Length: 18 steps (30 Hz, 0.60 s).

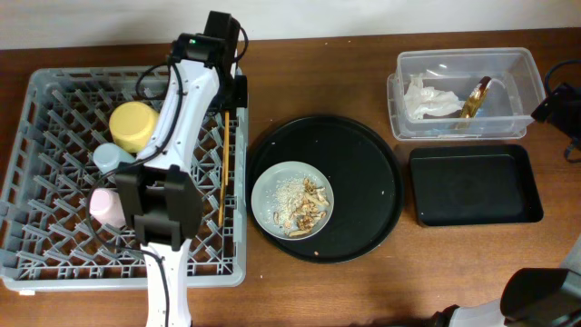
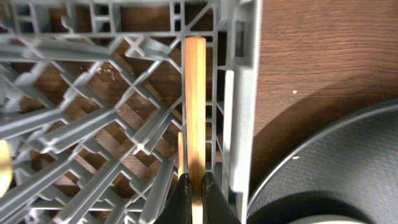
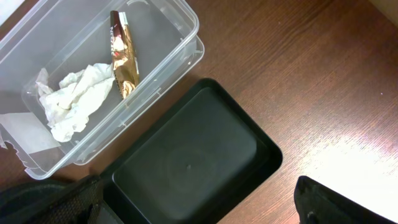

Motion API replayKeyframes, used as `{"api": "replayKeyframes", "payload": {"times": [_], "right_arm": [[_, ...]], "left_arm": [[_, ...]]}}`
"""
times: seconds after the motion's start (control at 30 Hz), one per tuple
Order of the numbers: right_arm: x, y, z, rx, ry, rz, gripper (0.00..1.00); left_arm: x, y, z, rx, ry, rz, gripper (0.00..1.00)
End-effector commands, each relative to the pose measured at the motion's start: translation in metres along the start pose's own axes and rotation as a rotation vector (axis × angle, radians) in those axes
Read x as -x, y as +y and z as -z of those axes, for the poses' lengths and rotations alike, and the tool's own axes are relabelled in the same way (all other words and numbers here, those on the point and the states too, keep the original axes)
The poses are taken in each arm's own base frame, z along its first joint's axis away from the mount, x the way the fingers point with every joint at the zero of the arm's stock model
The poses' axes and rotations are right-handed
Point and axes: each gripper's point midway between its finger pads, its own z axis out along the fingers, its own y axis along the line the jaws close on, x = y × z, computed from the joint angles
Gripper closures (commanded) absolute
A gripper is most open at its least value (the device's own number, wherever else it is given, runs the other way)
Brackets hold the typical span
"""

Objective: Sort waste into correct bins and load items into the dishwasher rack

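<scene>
Rack [image 1: 54, 200], right wall: chopsticks [image 1: 221, 173] laid lengthwise

Black rectangular tray [image 3: 193, 155] lies by right gripper [image 3: 199, 202], whose fingers are spread, well apart from the work. Both chopsticks sit inside rack, long axis parallel to that wall. Left gripper [image 2: 196, 185] pinches one, which points straight out ahead.

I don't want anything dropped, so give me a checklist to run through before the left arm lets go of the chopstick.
1. Left gripper shut on the chopstick: ok.
2. Chopstick inside the dishwasher rack wall, not over the table: ok.
3. Chopstick resting on the rack floor: cannot tell.
4. Napkin and wrapper in the clear tub: ok.
5. Plate cleared of food scraps: not ok, they lie on it.
6. Right gripper open and empty: ok.
</scene>
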Motion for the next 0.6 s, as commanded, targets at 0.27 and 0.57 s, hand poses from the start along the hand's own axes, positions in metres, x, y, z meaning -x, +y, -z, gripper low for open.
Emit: {"api": "replayKeyframes", "payload": {"times": [0.27, 0.57], "right_arm": [[0.005, -0.002, 0.006, -0.009, -0.023, -0.014, 0.01], [0.005, -0.002, 0.006, -0.008, -0.023, -0.014, 0.02]], "left_arm": [[0.014, 0.005, 0.041, 0.010, -0.055, 0.042, 0.13], [0.048, 0.091, 0.200, -0.029, -0.430, 0.331, 0.01]]}}
